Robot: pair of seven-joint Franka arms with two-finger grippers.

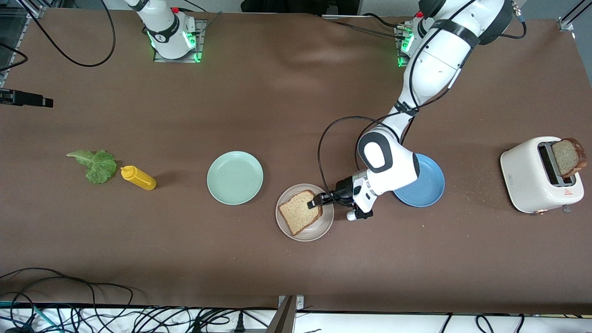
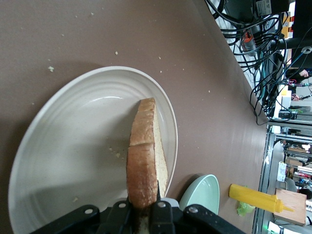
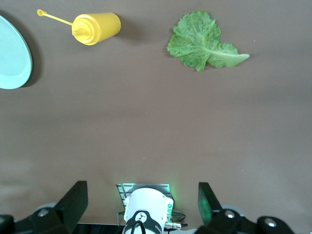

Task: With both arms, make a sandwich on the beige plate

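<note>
Front view: the left gripper (image 1: 318, 201) was clamped on the crust edge of a bread slice (image 1: 299, 217) that lay tilted over the beige plate (image 1: 326, 224), between the mint-green plate (image 1: 235, 177) and the blue plate (image 1: 428, 189). A second slice (image 1: 569, 157) stood in the toaster (image 1: 527, 175) at the left arm's end of the table; the lettuce leaf (image 1: 95, 164) and mustard bottle (image 1: 138, 178) lay at the right arm's end.

Left wrist view: the slice (image 2: 145, 161) stood on edge, pinched between the fingers (image 2: 121, 213), above the plate (image 2: 58, 146). Released at this tilt, it could tip or land half over the rim.

Right wrist view: the right gripper (image 3: 142, 201) waited high with its jaws apart, lettuce (image 3: 202, 40) and bottle (image 3: 92, 28) below it.
</note>
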